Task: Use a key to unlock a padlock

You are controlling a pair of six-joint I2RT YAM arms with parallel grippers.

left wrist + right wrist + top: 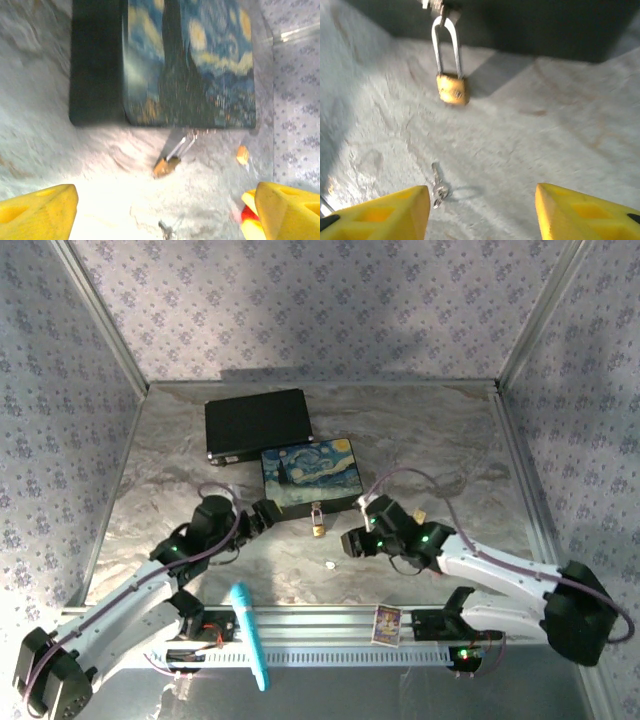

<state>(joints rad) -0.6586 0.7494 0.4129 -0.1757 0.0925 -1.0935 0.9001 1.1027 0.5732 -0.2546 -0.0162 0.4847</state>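
Left gripper (266, 514): fingers spread wide, nothing between them, pointed at the padlock (318, 524) from the left; right gripper (352, 541): fingers parted to a moderate gap, likewise empty, low over the table (440, 455); the padlock hangs by its shackle from the fitting on the front edge of the painted box (310, 478), its brass body resting on the table surface; the key (331, 565) lies flat on the table on the near side of the padlock, apart from it, and in my right wrist view it sits close to one finger and not centred in the gap. Step judged: picking up the key, not yet done. Risks noted: the key is thin and flat, so my fingers may close over it, or push it aside, if I come down off-centre; the padlock is loose on its fitting, so it may swing away from the key unless my left gripper holds the body firmly; a poor grip on the key would let it twist at the keyhole.
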